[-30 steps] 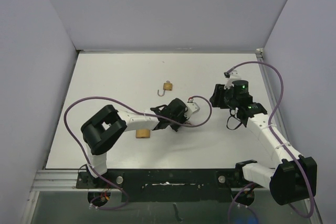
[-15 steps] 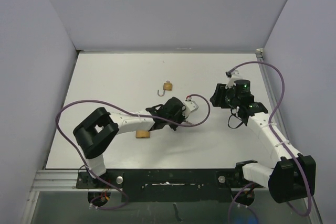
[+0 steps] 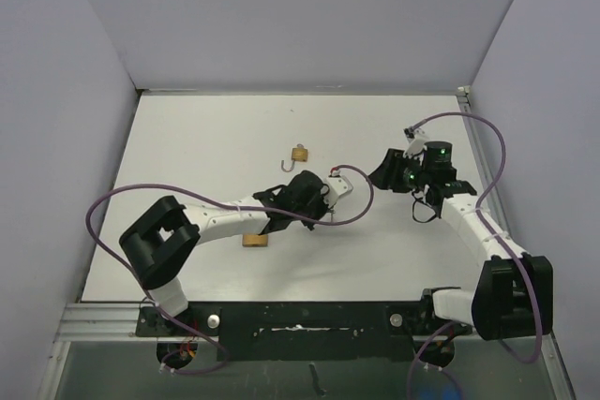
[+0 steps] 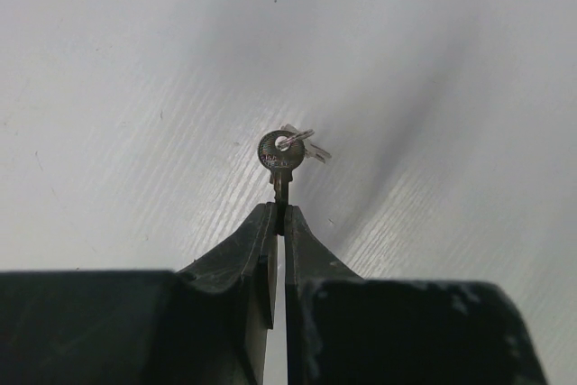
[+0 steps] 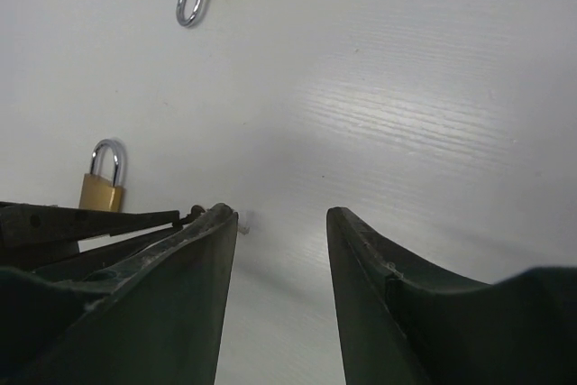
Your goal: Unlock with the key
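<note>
The key [image 4: 281, 152] is clamped by its blade between the closed fingers of the left tool [image 4: 278, 209], its round head pointing away from the tool with a small wire ring through the hole, over the white surface [image 4: 135, 60]. From above the key itself is hidden by the left wrist, which sits near the middle of the surface. A brass padlock with its shackle swung open [image 3: 298, 154] lies just beyond that wrist, and a second brass padlock with its shackle shut [image 3: 254, 240] lies on the near side, tucked against the left forearm. The right tool [image 5: 281, 214] stands well to the right, its jaws apart and holding nothing.
</note>
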You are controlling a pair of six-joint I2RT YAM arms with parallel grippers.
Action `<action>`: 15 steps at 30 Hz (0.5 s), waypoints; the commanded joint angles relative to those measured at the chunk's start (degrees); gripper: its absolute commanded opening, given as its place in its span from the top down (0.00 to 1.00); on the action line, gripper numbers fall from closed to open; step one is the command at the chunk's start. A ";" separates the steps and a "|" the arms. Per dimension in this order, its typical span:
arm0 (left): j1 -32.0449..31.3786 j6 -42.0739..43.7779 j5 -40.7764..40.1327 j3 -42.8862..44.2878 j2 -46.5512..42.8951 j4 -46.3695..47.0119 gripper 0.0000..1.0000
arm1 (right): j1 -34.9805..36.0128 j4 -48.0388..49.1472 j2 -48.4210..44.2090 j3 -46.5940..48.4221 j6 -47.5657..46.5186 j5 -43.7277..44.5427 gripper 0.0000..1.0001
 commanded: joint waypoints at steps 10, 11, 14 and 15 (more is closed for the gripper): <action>1.80 0.88 6.12 2.78 -5.27 5.99 1.00 | -0.88 15.27 4.30 -3.36 8.17 -17.73 0.56; 1.97 0.69 6.54 3.13 -5.19 5.95 1.00 | -0.88 16.14 4.54 -3.62 8.73 -18.07 0.56; 2.01 0.10 7.09 4.04 -4.84 6.07 1.00 | -0.76 19.75 5.54 -4.68 11.38 -19.58 0.56; 2.03 -0.21 7.21 4.32 -4.73 6.21 1.00 | -0.66 21.35 5.89 -5.38 13.03 -20.24 0.56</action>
